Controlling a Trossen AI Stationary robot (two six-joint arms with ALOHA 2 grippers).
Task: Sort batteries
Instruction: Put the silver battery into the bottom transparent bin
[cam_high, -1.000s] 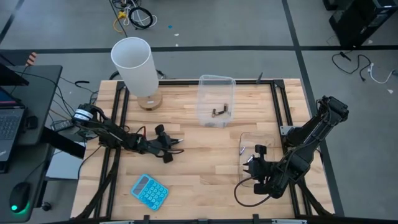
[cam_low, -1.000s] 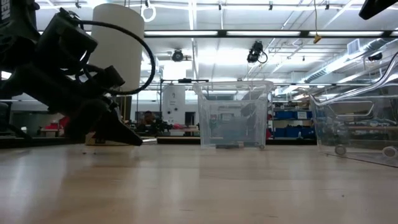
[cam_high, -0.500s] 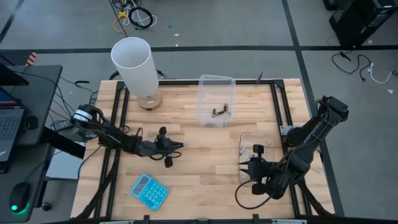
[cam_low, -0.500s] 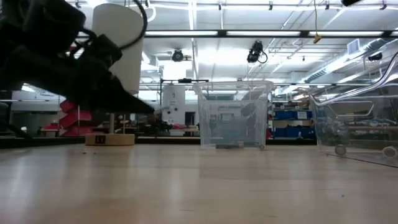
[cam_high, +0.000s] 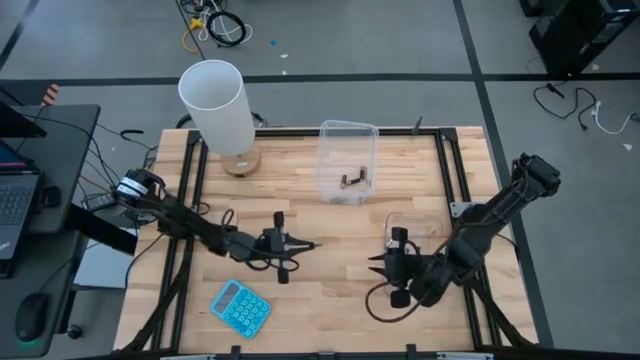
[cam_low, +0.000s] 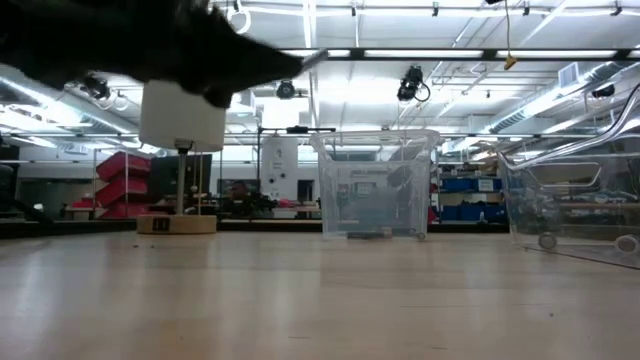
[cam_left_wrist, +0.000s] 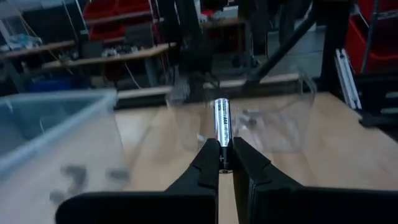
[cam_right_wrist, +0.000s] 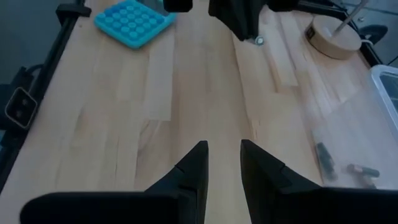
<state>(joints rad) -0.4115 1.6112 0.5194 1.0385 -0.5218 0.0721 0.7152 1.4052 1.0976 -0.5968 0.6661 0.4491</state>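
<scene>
My left gripper (cam_high: 308, 245) hangs level above the table's middle, pointing toward the right edge, shut on a silvery battery (cam_left_wrist: 222, 121). My right gripper (cam_high: 374, 264) faces it from the right, slanting down, open with nothing between its fingers (cam_right_wrist: 219, 152). A clear tub (cam_high: 347, 160) at the far middle holds dark batteries (cam_high: 353, 179) on its floor. A second clear tub (cam_high: 425, 225) stands at the right, partly under my right arm. Silvery batteries (cam_low: 547, 240) lie in it. My left gripper pinches the battery's near end (cam_left_wrist: 222, 160) between its two fingertips. The fingers lie along the battery, which sticks out forward past them toward the table's right. The battery is lifted clear of the table, about level.
A white lamp (cam_high: 215, 105) on a round wooden base stands at the far left. A blue calculator (cam_high: 240, 305) lies near the front left. Bare wood lies between the two grippers and along the front.
My left gripper has risen from the tabletop and gone toward the table's right, tipping from pointing down to level. It has stayed shut on the battery, which is lifted clear. My right gripper has shifted toward the table's middle and turned.
</scene>
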